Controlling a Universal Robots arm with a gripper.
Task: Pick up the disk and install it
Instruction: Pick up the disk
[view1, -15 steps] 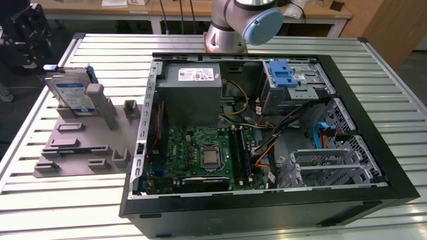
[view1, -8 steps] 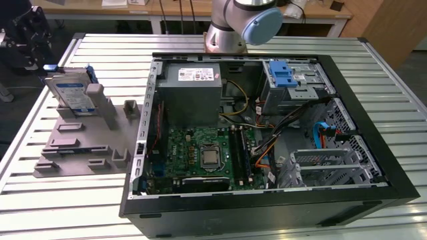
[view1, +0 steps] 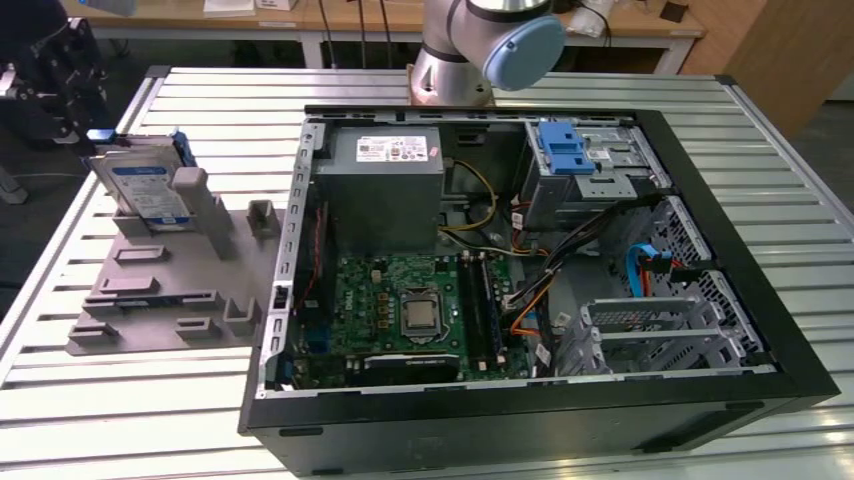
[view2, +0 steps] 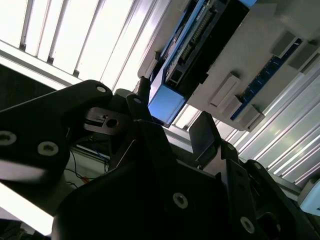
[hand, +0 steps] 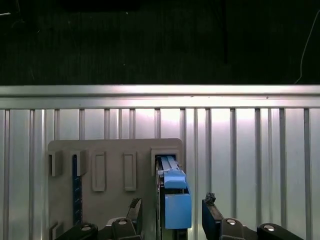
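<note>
The disk (view1: 144, 185) stands on edge in a grey holder (view1: 167, 290) at the exterior view's left, beside the open computer case (view1: 694, 200). Its blue-and-white label faces the front. My black gripper (view1: 56, 75) hangs to the left of and behind it in that view. In the first wrist view the disk's blue carrier edge (hand: 172, 192) lies between my gripper's (hand: 172, 212) two dark fingertips (hand: 212, 207), with a gap on each side. The gripper is open. The second wrist view shows the disk (view2: 192, 45) beyond the gripper (view2: 172, 117).
Inside the case, a silver drive cage with a blue latch (view1: 567, 150) sits at the back right, next to a large grey box with a white sticker (view1: 387, 180). A motherboard (view1: 400, 300) and loose cables fill the middle. The slatted table edge (hand: 160, 91) runs past the holder.
</note>
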